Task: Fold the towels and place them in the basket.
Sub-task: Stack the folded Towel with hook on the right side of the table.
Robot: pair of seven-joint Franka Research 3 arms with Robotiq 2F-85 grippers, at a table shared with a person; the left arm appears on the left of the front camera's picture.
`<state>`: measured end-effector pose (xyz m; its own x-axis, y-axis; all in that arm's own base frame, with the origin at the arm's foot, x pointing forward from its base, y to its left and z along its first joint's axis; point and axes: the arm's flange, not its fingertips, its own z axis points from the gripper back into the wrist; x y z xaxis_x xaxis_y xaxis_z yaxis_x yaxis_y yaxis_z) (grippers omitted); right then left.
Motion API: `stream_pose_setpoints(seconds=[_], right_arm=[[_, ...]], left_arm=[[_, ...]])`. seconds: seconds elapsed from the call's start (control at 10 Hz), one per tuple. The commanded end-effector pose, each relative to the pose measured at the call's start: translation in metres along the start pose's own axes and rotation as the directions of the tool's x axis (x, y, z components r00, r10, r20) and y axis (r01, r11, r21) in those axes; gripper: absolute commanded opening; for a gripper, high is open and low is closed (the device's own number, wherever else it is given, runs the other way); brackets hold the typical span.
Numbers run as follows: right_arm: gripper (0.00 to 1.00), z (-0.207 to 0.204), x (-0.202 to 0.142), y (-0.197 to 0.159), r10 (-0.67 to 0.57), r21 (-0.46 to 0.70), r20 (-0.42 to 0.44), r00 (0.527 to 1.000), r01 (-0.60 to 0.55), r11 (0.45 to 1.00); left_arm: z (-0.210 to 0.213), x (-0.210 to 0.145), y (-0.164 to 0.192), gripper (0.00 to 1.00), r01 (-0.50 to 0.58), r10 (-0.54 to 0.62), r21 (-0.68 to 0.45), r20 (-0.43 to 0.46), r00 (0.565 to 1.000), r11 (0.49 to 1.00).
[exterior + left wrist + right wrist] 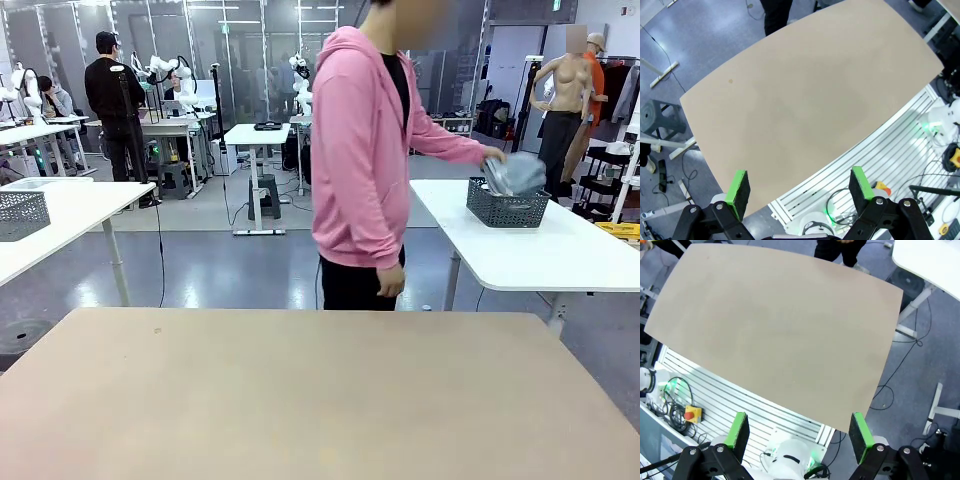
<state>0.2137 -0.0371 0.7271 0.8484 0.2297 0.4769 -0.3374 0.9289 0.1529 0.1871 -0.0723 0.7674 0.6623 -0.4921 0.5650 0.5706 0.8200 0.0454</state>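
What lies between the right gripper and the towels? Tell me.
In the front view, the towels sit in a basket on a white side table. The right wrist view shows the right gripper over the tan table, then floor.

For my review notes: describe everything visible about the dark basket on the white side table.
The basket is a dark grey rectangular bin with perforated, mesh-like walls, plastic by the look of it. It stands upright on the white side table, near that table's far edge, beyond the beige work table. Pale blue-grey towels bulge above its rim, and the person's hand is moving them.
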Motion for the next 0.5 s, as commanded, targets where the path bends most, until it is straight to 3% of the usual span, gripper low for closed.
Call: stream_pose_setpoints(seconds=[0.0, 0.4], right_arm=[[1.0, 0.0015, -0.0003, -0.0004, 0.014, 0.017, 0.006, 1.0, -0.014, 1.0], [1.0, 0.0015, -0.0003, -0.0004, 0.014, 0.017, 0.006, 1.0, -0.014, 1.0]], left_arm=[[-0.0006, 0.0006, -0.0001, 1.0, 0.006, -0.006, -0.003, 0.01, 1.0, 1.0], [-0.0006, 0.0006, -0.0001, 1.0, 0.006, -0.006, -0.003, 0.01, 1.0, 1.0]])
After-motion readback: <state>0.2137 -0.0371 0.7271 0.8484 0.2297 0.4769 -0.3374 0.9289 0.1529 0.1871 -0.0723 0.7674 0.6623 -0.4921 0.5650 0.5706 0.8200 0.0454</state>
